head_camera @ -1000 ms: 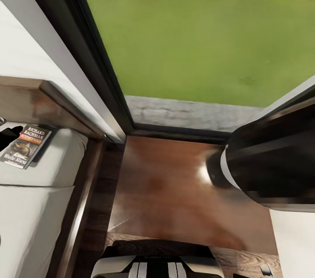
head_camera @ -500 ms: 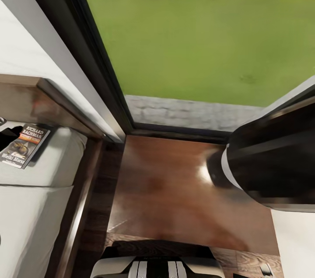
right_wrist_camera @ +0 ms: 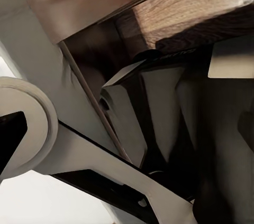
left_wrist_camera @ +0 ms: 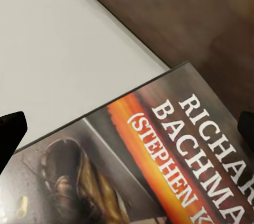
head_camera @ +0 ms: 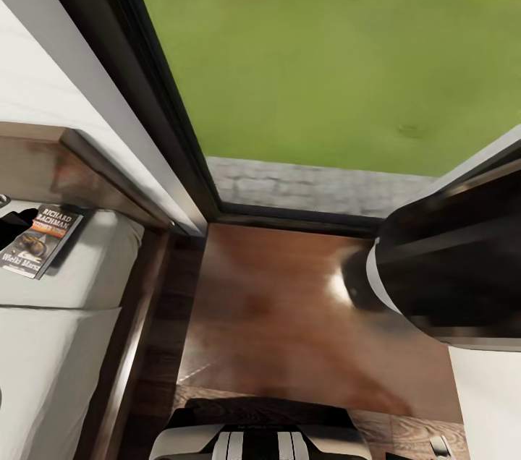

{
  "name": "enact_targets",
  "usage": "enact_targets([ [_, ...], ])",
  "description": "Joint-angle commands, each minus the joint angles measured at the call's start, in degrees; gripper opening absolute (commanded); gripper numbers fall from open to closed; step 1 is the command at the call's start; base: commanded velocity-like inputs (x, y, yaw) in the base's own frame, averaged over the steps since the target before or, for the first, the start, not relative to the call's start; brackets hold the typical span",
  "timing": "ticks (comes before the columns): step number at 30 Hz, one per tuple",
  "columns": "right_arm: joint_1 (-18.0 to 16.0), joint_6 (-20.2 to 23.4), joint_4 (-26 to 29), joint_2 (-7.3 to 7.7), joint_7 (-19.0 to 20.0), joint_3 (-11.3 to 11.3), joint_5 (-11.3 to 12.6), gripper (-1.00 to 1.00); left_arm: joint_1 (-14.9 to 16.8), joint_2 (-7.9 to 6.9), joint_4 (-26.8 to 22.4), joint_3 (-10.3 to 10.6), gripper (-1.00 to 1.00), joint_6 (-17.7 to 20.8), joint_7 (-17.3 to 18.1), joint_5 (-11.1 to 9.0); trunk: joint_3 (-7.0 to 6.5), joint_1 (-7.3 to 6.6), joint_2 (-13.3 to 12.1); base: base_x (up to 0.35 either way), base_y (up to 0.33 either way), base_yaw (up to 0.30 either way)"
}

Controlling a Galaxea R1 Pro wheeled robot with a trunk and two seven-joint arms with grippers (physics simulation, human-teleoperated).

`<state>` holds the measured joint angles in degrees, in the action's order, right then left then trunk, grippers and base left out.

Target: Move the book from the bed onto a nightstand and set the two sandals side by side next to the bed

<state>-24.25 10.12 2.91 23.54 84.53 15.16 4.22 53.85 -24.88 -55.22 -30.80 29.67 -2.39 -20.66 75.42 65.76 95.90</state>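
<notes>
Black fingertips of the left gripper [left_wrist_camera: 127,129] stand wide apart at the two side edges of the left wrist view, with the book [left_wrist_camera: 159,166] lying between them; whether they touch it cannot be told. In the head view a dark part of that gripper [head_camera: 11,223] sits at the 9 o'clock edge, just beside the book [head_camera: 40,241].

Compared with one second ago, the book stands slightly nearer the 9 o'clock edge of the head view; in the last half second nothing has shifted.

Orientation: the book lies flat, cover up, on the pale mattress of the bed [head_camera: 51,344], close under the headboard [head_camera: 65,171]. In the head view its long axis runs from about 1 o'clock to 7 o'clock, title end toward the headboard.

Surroundings: the nightstand [head_camera: 289,315] with its glossy top stands at 3 o'clock of the bed, below the window [head_camera: 304,62] that shows grass. The right arm [head_camera: 449,265] overhangs the nightstand's 3 o'clock side. The right gripper [right_wrist_camera: 127,129] shows dark tips at the right wrist view's edges, set apart, holding nothing.
</notes>
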Motion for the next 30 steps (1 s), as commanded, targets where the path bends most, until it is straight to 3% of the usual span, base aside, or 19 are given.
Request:
enact_targets([
  [1,0.0,0.6,0.0,0.01,0.2,-0.3,0.4,1.0,0.0,0.0,-0.1,0.0,1.0,0.3,-0.3,-0.6,0.03,0.0,0.0,0.0,0.0,0.0],
  [8,0.0,0.6,0.0,0.01,0.2,-0.3,0.4,1.0,0.0,0.12,0.1,0.0,1.0,-4.8,-0.9,-0.6,0.03,0.0,0.0,0.0,0.0,0.0],
  [15,0.0,0.6,0.0,0.01,0.2,-0.3,0.4,1.0,0.0,0.26,1.9,0.1,1.0,-9.6,-5.8,-0.8,0.03,0.0,0.0,0.0,0.0,0.0],
  [30,0.0,0.6,0.0,0.01,0.2,-0.2,0.4,1.0,0.0,0.27,2.8,0.1,1.0,-9.9,-6.1,-0.8,0.03,0.0,0.0,0.0,0.0,0.0],
])
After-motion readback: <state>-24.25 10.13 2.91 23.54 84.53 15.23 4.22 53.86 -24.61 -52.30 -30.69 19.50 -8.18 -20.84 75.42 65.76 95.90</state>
